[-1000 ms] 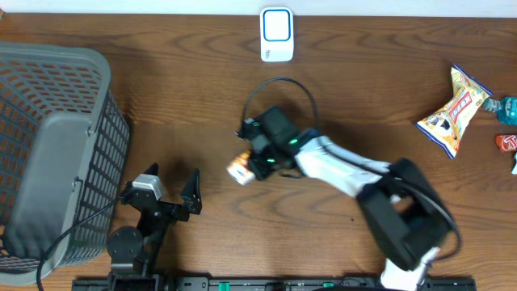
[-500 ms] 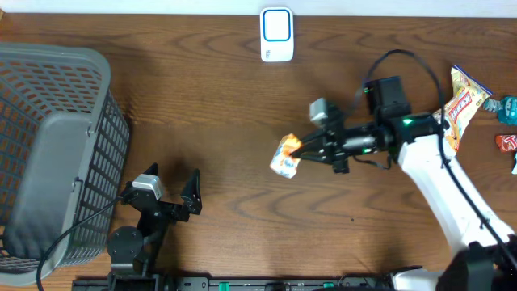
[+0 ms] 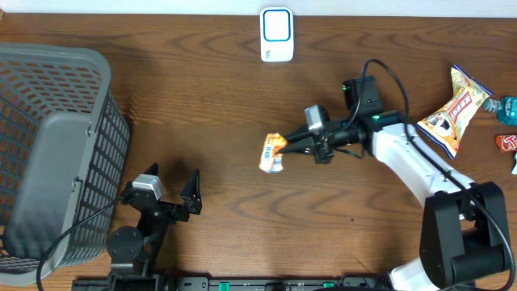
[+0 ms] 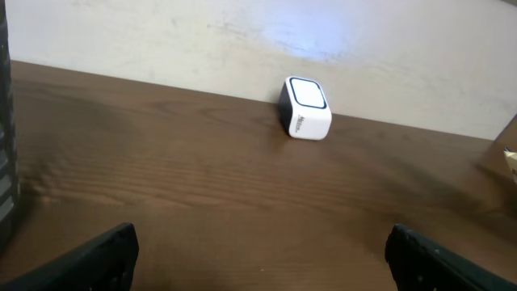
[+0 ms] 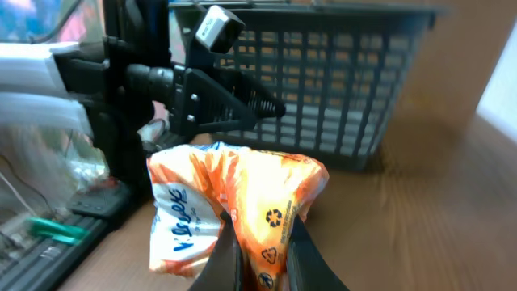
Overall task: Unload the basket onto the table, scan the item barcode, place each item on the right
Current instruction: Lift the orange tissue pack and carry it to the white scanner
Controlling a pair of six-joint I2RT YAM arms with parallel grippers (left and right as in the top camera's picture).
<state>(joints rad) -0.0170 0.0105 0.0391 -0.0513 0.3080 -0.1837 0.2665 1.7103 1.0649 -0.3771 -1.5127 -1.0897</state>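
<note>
An orange and white snack packet (image 3: 272, 153) hangs over the middle of the table, pinched at one end by my right gripper (image 3: 292, 148), which is shut on it. In the right wrist view the packet (image 5: 242, 202) fills the front, its orange end squeezed between the dark fingers (image 5: 227, 260). The white scanner (image 3: 276, 34) with a blue-ringed face stands at the table's far edge, well beyond the packet. It also shows in the left wrist view as a white scanner (image 4: 305, 120). My left gripper (image 3: 171, 192) rests open near the front left, holding nothing.
A large grey mesh basket (image 3: 48, 153) fills the left side, close to the left arm. Several other snack packs lie at the right edge, among them a yellow and white bag (image 3: 452, 109). A black cable loops above the right arm.
The right arm swung the packet from left of centre out to the right, then brought it slightly back left. The left arm has not moved.
</note>
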